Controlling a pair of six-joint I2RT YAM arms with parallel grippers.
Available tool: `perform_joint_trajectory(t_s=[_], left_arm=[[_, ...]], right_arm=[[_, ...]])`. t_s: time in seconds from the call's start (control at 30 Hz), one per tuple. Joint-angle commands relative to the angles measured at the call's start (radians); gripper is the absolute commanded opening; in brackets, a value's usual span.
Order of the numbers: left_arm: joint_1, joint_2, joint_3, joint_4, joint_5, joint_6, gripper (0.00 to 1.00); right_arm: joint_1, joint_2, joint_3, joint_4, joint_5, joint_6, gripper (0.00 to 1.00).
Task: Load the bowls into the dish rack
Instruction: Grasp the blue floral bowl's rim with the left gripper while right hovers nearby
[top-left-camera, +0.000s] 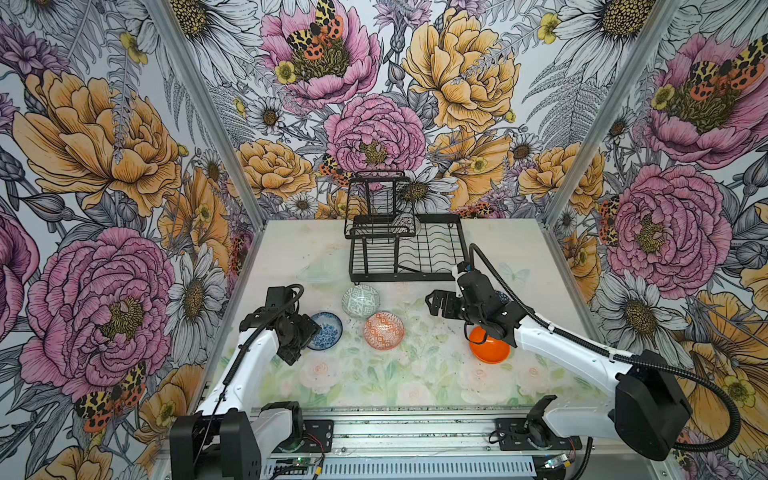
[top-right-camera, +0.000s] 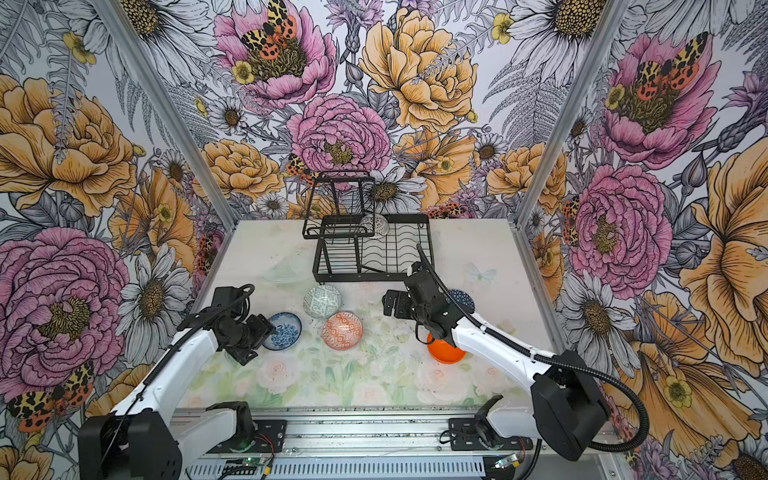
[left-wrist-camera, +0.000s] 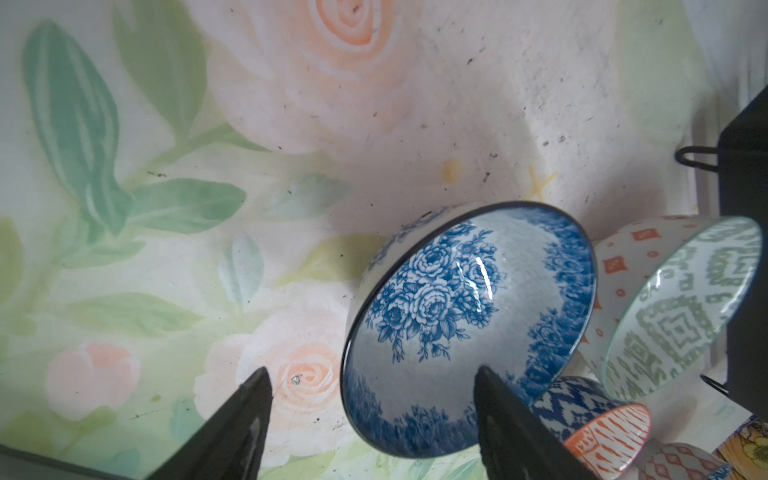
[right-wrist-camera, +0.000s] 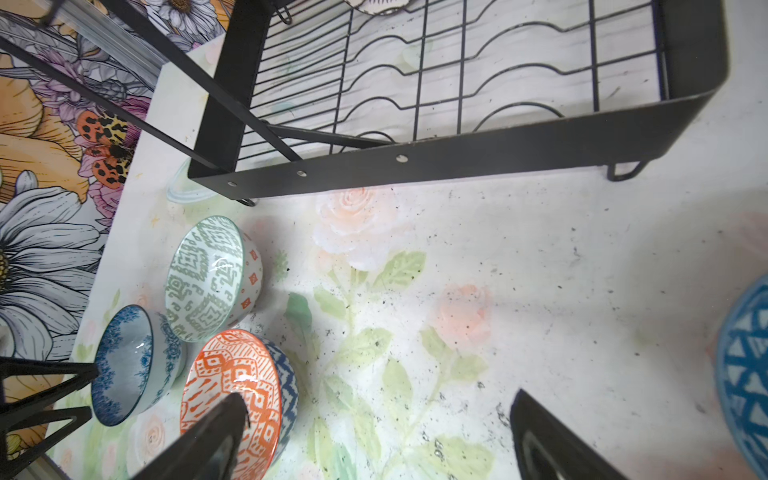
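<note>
**Loading Bowls: One Racked, Five Remaining**

One light patterned bowl (top-left-camera: 405, 222) is being held in the rack (top-left-camera: 399, 275). Five bowls are lying on the table (top-left-camera: 415, 374). The blue bowl's (top-left-camera: 326, 330) rim is being straddled by the left gripper (left-wrist-camera: 374, 372), jaws parted, nothing clamped. The right gripper (right-wrist-camera: 380, 395) is being carried wide open and empty, near the rack.

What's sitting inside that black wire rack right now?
One patterned bowl sits at the back of the rack, beside the raised basket. The basket's wires cover part of it. The other slots look bare.
</note>
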Motion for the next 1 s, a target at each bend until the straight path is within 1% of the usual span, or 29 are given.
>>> perform_joint_trajectory(t_s=[0.0,0.07,0.13,0.27,0.43,0.5,0.53,0.63,0.8,0.9,0.97], left_arm=[[0.014,0.016,0.004,0.005,0.026,0.022,0.73],[0.017,0.031,0.004,0.008,0.028,0.024,0.72],[0.018,0.047,0.007,0.012,0.035,0.030,0.68],[0.018,0.076,0.009,0.024,0.043,0.041,0.60],[0.018,0.091,0.006,0.039,0.033,0.044,0.56],[0.018,0.097,0.004,0.044,0.034,0.044,0.53],[0.019,0.098,0.003,0.047,0.036,0.045,0.52],[0.019,0.107,0.001,0.054,0.033,0.045,0.52],[0.017,0.126,-0.002,0.067,0.016,0.048,0.43],[0.012,0.130,-0.011,0.084,0.000,0.044,0.41],[0.011,0.141,-0.013,0.095,-0.001,0.042,0.36]], right_arm=[[0.033,-0.057,-0.034,0.146,-0.046,-0.051,1.00],[0.067,-0.073,-0.051,0.213,-0.081,-0.091,1.00],[0.097,-0.078,-0.054,0.248,-0.096,-0.125,1.00],[0.143,-0.067,-0.031,0.230,-0.071,-0.155,1.00],[0.147,-0.044,-0.004,0.200,-0.065,-0.161,1.00],[0.145,-0.050,-0.006,0.197,-0.068,-0.159,0.99],[0.172,-0.055,-0.011,0.198,-0.067,-0.159,1.00],[0.174,-0.079,-0.027,0.196,-0.049,-0.156,0.99],[0.173,-0.100,-0.039,0.196,-0.051,-0.163,0.99],[0.174,-0.105,-0.039,0.195,-0.073,-0.178,0.99],[0.174,-0.111,-0.041,0.194,-0.085,-0.188,0.99]])
